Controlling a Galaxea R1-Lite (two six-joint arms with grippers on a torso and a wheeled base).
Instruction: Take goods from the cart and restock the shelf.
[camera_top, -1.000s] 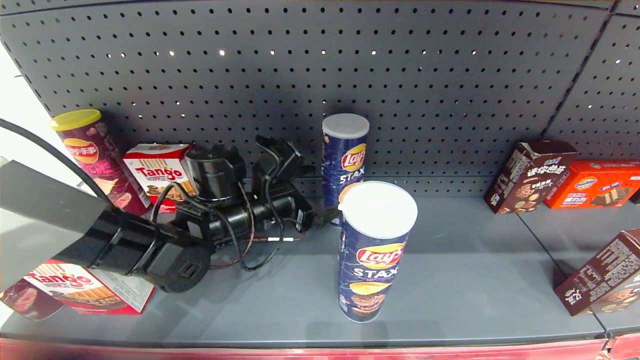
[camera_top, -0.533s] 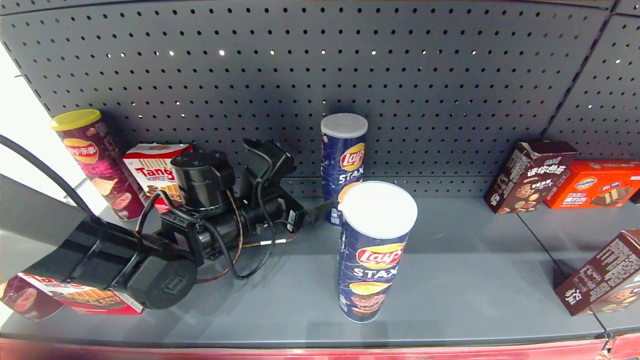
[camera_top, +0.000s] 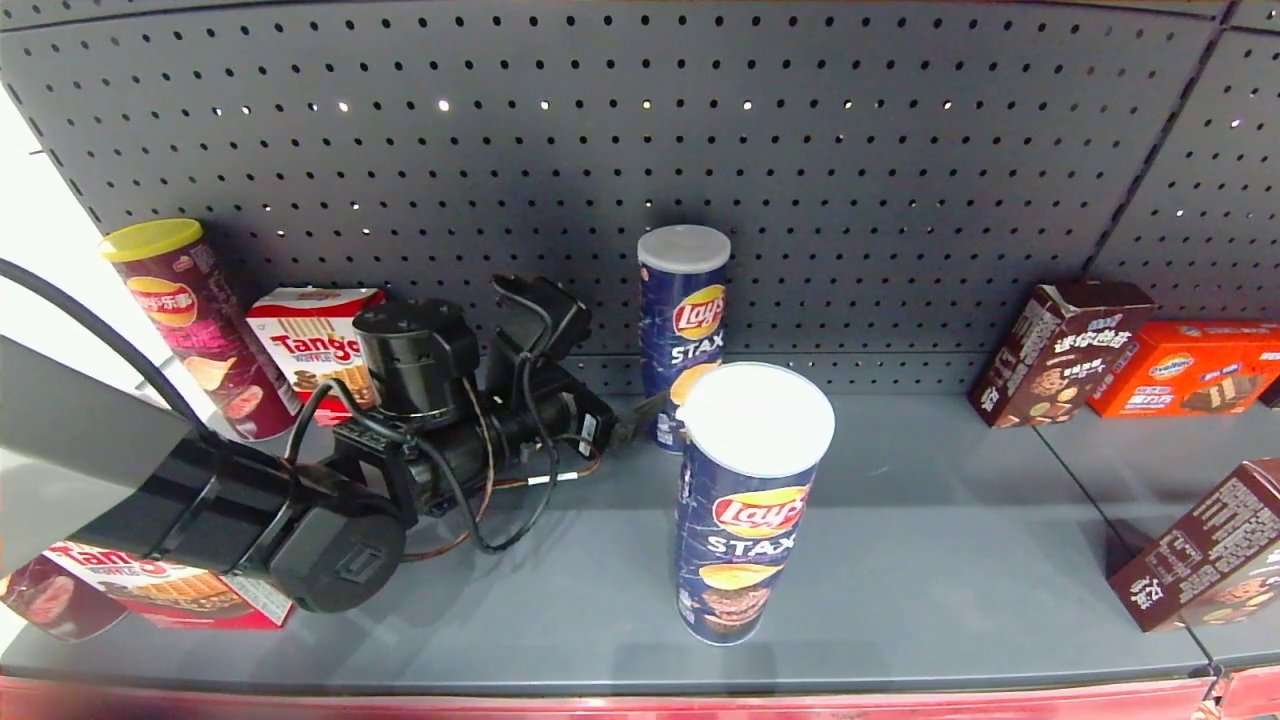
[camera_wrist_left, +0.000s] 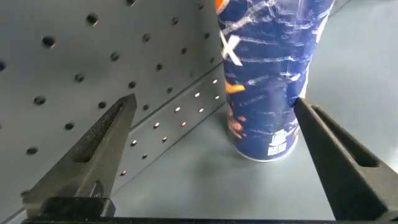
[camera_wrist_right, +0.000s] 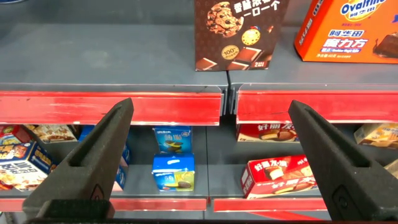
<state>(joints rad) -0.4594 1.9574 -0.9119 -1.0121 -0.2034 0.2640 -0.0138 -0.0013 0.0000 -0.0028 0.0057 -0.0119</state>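
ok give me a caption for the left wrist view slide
Open left hand facing an upright blue can on the shelf, close by the pegboard.

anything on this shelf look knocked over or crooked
No. The wafer box at the front left of the shelf stands upright, like its twin at the back. The brown box at the front right sits square to the shelf edge.
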